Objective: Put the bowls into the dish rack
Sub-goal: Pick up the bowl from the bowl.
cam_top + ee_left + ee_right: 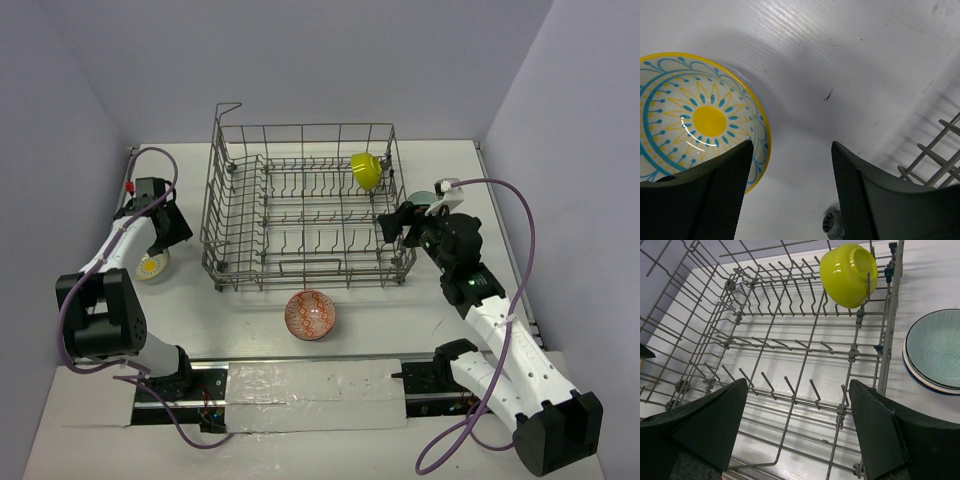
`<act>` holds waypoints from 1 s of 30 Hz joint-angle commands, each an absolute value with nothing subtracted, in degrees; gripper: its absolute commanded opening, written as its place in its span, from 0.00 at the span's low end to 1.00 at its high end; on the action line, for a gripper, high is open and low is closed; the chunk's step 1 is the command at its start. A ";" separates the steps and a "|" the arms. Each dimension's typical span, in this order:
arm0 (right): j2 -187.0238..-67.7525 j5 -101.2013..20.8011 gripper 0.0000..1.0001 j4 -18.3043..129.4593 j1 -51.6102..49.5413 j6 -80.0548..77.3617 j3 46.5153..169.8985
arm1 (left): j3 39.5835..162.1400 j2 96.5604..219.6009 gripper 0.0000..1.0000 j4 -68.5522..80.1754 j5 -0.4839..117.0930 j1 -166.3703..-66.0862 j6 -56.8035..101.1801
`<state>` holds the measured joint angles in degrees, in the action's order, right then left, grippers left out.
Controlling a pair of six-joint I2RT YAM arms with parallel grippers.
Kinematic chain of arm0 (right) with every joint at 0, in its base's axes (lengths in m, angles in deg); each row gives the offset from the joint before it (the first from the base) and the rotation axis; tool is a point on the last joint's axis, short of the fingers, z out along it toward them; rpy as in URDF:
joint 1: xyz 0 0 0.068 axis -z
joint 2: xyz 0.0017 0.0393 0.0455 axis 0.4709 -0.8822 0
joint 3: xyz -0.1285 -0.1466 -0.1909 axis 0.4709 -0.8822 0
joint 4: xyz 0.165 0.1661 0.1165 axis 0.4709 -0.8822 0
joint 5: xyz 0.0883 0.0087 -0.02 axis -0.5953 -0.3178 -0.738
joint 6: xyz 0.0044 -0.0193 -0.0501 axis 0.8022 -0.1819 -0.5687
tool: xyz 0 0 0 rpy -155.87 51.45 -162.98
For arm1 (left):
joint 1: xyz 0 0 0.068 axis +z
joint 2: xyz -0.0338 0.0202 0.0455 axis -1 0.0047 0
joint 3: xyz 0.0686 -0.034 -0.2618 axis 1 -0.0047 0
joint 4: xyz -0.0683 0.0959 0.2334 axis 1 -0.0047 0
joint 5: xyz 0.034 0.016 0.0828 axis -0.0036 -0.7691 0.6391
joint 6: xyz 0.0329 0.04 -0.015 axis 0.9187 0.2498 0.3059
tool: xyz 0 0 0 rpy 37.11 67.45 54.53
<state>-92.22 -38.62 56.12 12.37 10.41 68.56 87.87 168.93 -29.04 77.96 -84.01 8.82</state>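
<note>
The grey wire dish rack stands mid-table, and a lime bowl is tipped on its side among the tines at its far right. A red-white bowl sits on the table in front of the rack. My left gripper hangs open low over a yellow-rimmed, blue-patterned bowl. Its left finger is over the bowl's rim, and bare table lies between the jaws. My right gripper is open and empty above the rack's right side, in front of the lime bowl.
Stacked teal-striped bowls sit on the table just outside the rack's right wall, partly hidden behind my right arm in the top view. Rack wires show at the right of the left wrist view. Walls enclose the table on three sides.
</note>
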 commanded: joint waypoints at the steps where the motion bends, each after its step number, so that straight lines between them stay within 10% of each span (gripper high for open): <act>1: -92.27 -38.18 0.89 57.40 12.62 9.77 70.01 | 89.60 170.21 0.68 -28.37 77.46 -83.75 9.33; 18: -92.10 -38.01 0.89 57.23 12.71 9.68 69.93 | 89.34 172.50 0.51 -27.58 76.68 -83.75 9.86; 30: -92.62 -37.92 0.89 57.49 12.62 9.68 69.84 | 91.88 172.32 0.22 -27.93 74.04 -84.54 9.86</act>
